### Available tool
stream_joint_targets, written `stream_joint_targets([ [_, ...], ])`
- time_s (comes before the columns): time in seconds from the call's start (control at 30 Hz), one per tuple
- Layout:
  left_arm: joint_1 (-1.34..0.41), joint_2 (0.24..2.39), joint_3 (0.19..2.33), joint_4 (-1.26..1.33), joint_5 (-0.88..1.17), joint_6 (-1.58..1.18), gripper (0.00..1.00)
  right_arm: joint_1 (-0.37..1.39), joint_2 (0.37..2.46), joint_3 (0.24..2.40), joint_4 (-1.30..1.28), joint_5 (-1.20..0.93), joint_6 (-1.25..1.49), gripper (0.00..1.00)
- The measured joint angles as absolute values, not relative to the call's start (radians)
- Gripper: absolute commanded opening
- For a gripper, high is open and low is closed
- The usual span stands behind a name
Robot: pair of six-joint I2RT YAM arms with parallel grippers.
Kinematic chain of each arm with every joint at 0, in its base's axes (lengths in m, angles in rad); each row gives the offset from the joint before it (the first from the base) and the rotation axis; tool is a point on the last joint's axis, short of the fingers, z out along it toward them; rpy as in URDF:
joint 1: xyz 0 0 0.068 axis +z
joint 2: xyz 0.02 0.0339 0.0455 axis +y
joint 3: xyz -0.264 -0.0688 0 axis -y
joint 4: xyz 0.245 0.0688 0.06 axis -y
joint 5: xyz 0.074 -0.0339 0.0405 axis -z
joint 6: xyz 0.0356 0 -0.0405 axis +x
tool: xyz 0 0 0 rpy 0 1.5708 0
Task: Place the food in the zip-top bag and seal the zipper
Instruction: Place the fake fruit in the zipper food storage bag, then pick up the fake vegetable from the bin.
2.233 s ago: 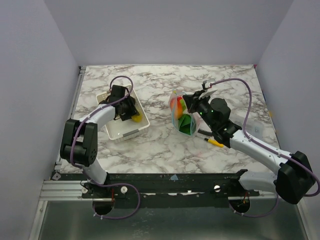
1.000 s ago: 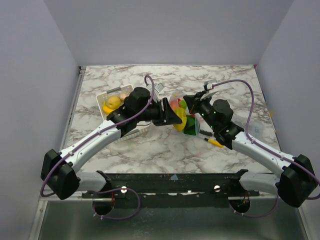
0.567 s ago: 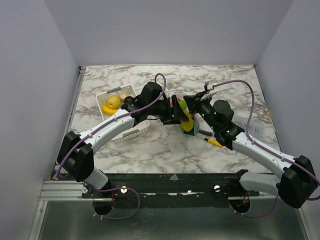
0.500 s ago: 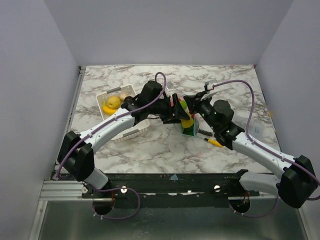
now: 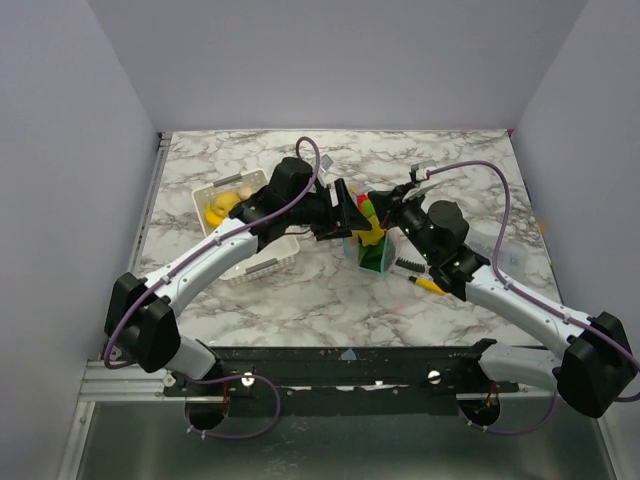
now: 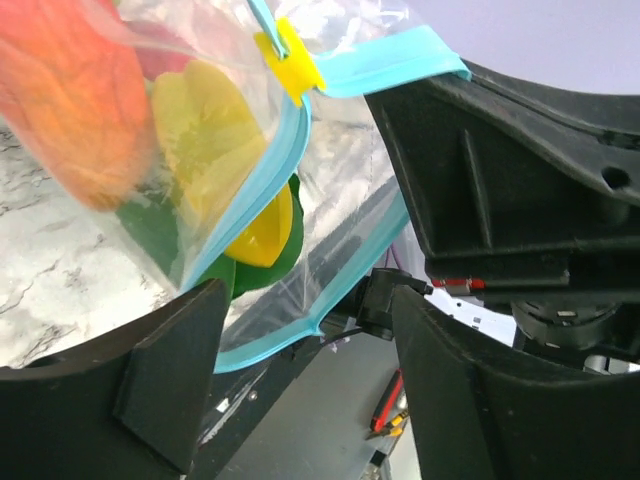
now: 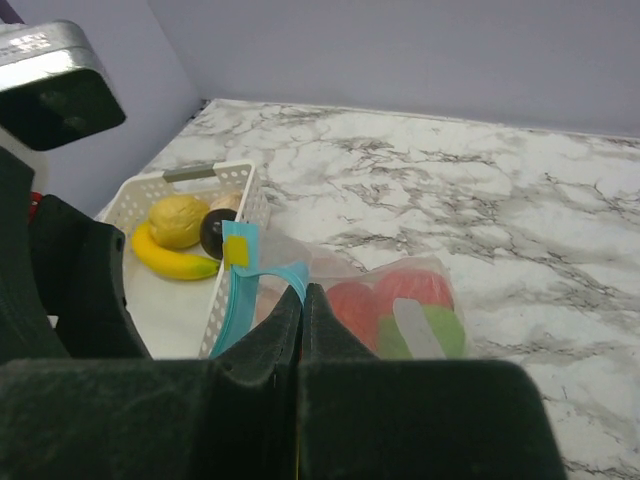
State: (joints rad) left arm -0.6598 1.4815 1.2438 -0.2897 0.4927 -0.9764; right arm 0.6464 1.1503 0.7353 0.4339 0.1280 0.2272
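The clear zip-top bag (image 5: 368,250) stands mid-table with red, orange, green and yellow food inside. My right gripper (image 5: 387,216) is shut on the bag's light-blue zipper strip (image 7: 258,285) and holds the mouth up; its jaws (image 7: 303,292) are pressed together. My left gripper (image 5: 352,212) is open and empty at the bag's mouth. In the left wrist view its fingers (image 6: 170,370) flank the strip (image 6: 285,160), the yellow slider (image 6: 290,60) and a yellow piece (image 6: 262,228) in the opening. A lemon (image 7: 177,220), a banana (image 7: 168,262) and a dark eggplant (image 7: 217,232) lie in the basket.
The white slatted basket (image 5: 240,262) stands left of the bag, under my left arm. A yellow-and-black pen (image 5: 426,283) lies under my right arm. A smaller clear bag (image 5: 505,252) lies at the right edge. Grey walls close in the table.
My left arm swung from the basket to the bag carrying a yellow piece. Its jaws are now open and drawn slightly back left; the yellow piece sits in the bag's mouth. The right arm held still.
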Motion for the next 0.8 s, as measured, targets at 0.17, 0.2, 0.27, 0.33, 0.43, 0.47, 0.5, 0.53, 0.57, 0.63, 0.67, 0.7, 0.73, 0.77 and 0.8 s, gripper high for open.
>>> stream_joint_targets([
  [0.17, -0.648, 1.375, 1.192, -0.323, 0.458, -0.910, 0.65, 0.646, 1.150, 0.734, 0.434, 0.127, 0.228, 0.01],
  [0.2, -0.648, 1.343, 1.176, -0.334, 0.438, -0.888, 0.66, 0.646, 1.150, 0.734, 0.434, 0.126, 0.228, 0.01],
  [0.27, -0.647, 1.284, 1.155, -0.356, 0.397, -0.836, 0.68, 0.646, 1.150, 0.734, 0.434, 0.126, 0.228, 0.01],
  [0.33, -0.640, 1.225, 1.146, -0.384, 0.354, -0.781, 0.70, 0.646, 1.150, 0.734, 0.434, 0.126, 0.228, 0.01],
  [0.43, -0.604, 1.149, 1.145, -0.420, 0.281, -0.683, 0.79, 0.646, 1.150, 0.734, 0.434, 0.126, 0.228, 0.01],
  [0.47, -0.586, 1.128, 1.139, -0.422, 0.250, -0.650, 0.84, 0.646, 1.150, 0.734, 0.434, 0.126, 0.228, 0.01],
  [0.5, -0.572, 1.111, 1.128, -0.421, 0.213, -0.619, 0.87, 0.646, 1.150, 0.734, 0.434, 0.126, 0.228, 0.01],
  [0.53, -0.555, 1.088, 1.106, -0.419, 0.163, -0.583, 0.88, 0.646, 1.150, 0.734, 0.434, 0.125, 0.228, 0.00],
  [0.57, -0.537, 1.073, 1.084, -0.418, 0.117, -0.547, 0.89, 0.646, 1.150, 0.734, 0.434, 0.125, 0.228, 0.01],
  [0.63, -0.501, 1.062, 1.048, -0.414, 0.046, -0.509, 0.93, 0.646, 1.150, 0.734, 0.434, 0.124, 0.228, 0.01],
  [0.67, -0.486, 1.063, 1.035, -0.414, 0.017, -0.493, 0.95, 0.646, 1.150, 0.734, 0.434, 0.122, 0.228, 0.01],
  [0.7, -0.463, 1.070, 1.021, -0.413, -0.006, -0.485, 0.95, 0.646, 1.150, 0.734, 0.434, 0.121, 0.228, 0.01],
  [0.73, -0.426, 1.090, 1.003, -0.406, -0.038, -0.480, 0.95, 0.646, 1.150, 0.734, 0.434, 0.121, 0.228, 0.01],
  [0.77, -0.403, 1.103, 0.996, -0.400, -0.054, -0.481, 0.95, 0.646, 1.150, 0.734, 0.434, 0.121, 0.228, 0.01],
  [0.8, -0.384, 1.120, 0.991, -0.395, -0.066, -0.487, 0.96, 0.646, 1.150, 0.734, 0.434, 0.121, 0.228, 0.01],
])
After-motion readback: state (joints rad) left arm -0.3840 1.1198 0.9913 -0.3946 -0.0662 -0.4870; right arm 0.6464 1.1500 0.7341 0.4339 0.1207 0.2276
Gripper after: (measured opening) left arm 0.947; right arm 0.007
